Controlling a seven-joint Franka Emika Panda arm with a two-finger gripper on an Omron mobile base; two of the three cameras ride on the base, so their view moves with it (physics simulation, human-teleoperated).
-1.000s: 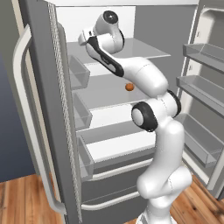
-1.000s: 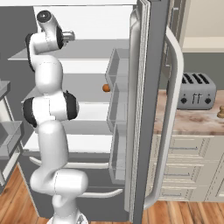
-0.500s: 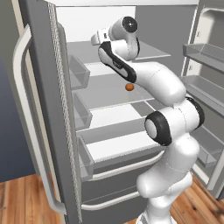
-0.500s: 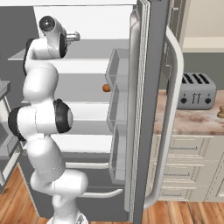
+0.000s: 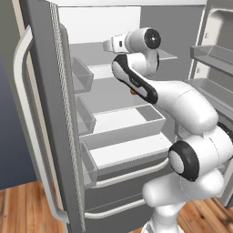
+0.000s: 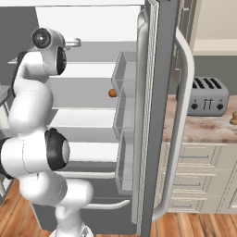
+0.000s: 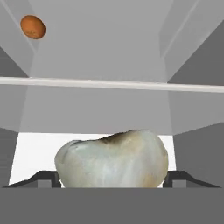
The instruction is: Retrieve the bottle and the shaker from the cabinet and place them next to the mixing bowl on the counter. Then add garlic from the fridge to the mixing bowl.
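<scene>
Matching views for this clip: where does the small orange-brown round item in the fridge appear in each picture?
Left base view: orange-brown item peeks out just under the arm's forearm, on a middle shelf.
Right base view: it sits mid-picture, left of the door bins.
Hand view: it is at upper left, beyond the garlic.
Shared landmark: the fridge shelves.

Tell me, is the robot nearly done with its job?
Maybe close. Done: the fridge stands open. In hand: the gripper is inside it, with the garlic sitting between its fingertips; I cannot tell if it is squeezing. Left: lift the garlic out and drop it in the mixing bowl over on the counter. Whether the bottle and shaker are already set out, I cannot tell.
</scene>
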